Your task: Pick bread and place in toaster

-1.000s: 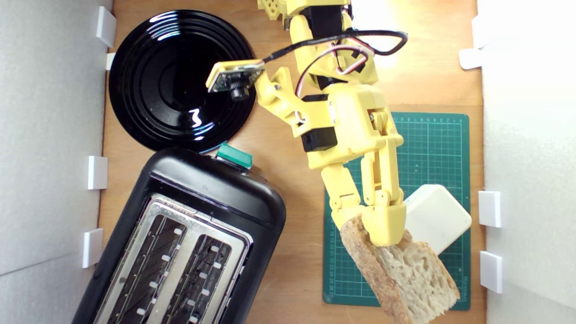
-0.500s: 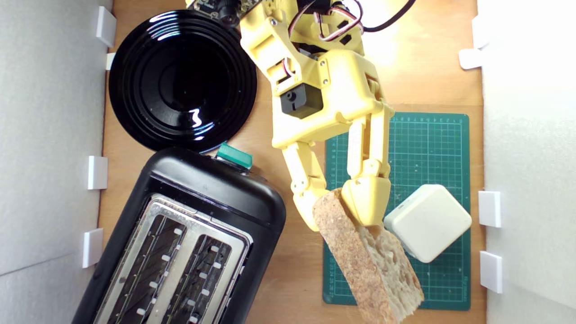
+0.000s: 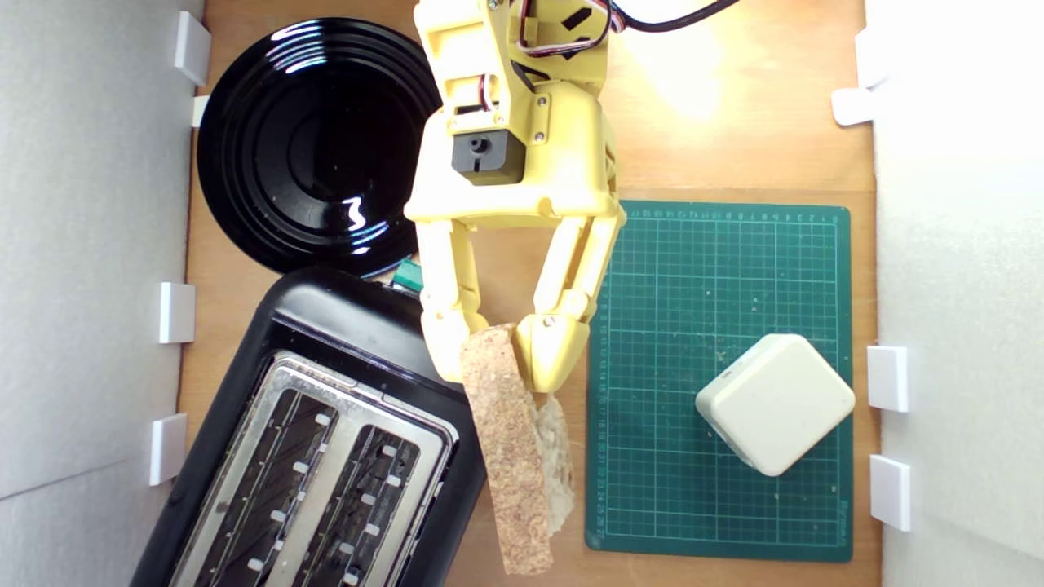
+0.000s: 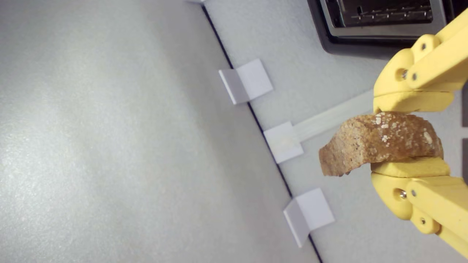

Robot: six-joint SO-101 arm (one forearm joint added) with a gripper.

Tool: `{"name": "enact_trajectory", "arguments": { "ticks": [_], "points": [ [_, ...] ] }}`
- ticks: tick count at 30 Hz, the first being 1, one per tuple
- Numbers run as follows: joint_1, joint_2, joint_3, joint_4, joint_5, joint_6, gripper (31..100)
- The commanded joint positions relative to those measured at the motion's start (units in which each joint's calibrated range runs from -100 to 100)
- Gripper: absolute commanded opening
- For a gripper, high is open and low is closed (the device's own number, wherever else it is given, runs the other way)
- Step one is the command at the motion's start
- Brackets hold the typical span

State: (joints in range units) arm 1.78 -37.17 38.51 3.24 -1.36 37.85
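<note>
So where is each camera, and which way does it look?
Exterior view: overhead, looking straight down on the wooden table, toaster, black plate and green mat; the yellow arm shows.
Wrist view: on the arm, looking along the gripper toward a grey wall; of the arm, only the fingers show.
Both show the gripper clamping the bread, and the toaster.

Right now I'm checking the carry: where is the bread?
In the exterior view the bread hangs crust-up in the gripper, over the gap between the toaster on the view's left and the green mat on its right.
</note>
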Motion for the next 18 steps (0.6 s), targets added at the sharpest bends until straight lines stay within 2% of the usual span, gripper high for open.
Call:
{"name": "enact_trajectory", "arguments": {
  "ticks": [1, 5, 11, 18],
  "points": [
    [4.42, -2.43, -2.70, -0.98, 0.50, 3.71, 60.7],
    [7.16, -2.93, -2.88, -0.89, 7.07, 5.70, 60.7],
    [9.90, -2.10, -10.87, -0.80, 22.69, 7.22, 60.7],
    [10.62, -2.10, -15.22, -0.52, 24.31, 6.96, 60.7]
  ]
}}
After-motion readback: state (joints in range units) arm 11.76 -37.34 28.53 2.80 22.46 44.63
